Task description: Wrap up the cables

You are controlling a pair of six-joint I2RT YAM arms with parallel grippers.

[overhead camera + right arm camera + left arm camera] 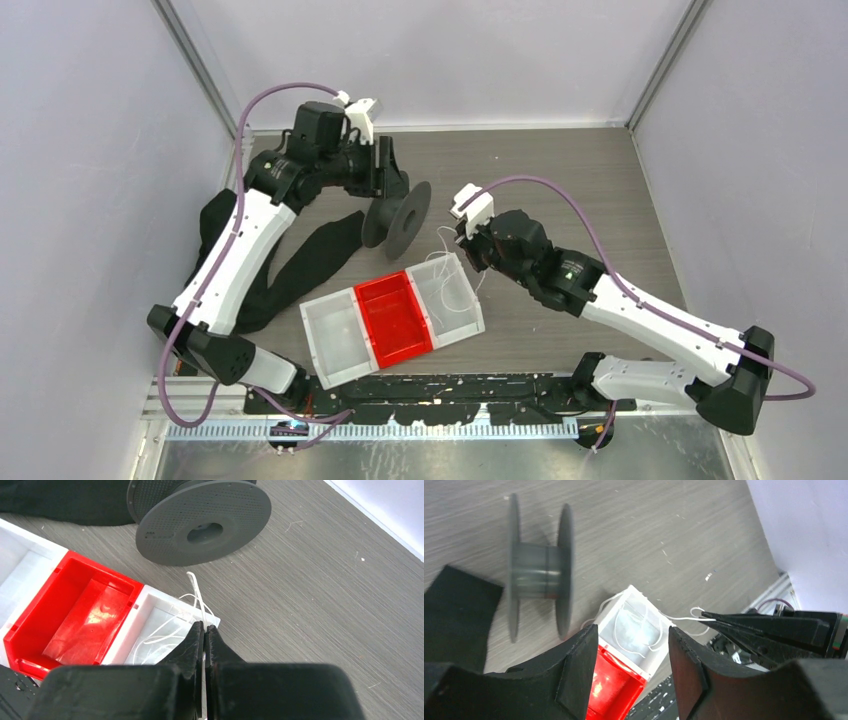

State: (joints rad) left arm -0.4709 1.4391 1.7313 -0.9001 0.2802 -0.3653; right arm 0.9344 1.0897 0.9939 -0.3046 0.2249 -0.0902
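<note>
Thin white cables (446, 272) lie loosely coiled in the right white compartment (470, 318) of a three-part tray. My right gripper (466, 246) is shut on one cable at the compartment's far corner. In the right wrist view the cable (196, 587) sticks up past the closed fingertips (205, 626) toward the dark grey spool (202, 522). My left gripper (390, 172) is open and empty, held above the table just behind the spool (398, 218). The left wrist view shows the spool (536, 572), a cable strand (680, 618) and the right gripper's tips (705, 615).
The tray has a red middle compartment (395, 318) and a left white compartment (335, 340). A wide black fabric strap (315, 260) lies left of the spool. Grey walls close in the table on the left, back and right.
</note>
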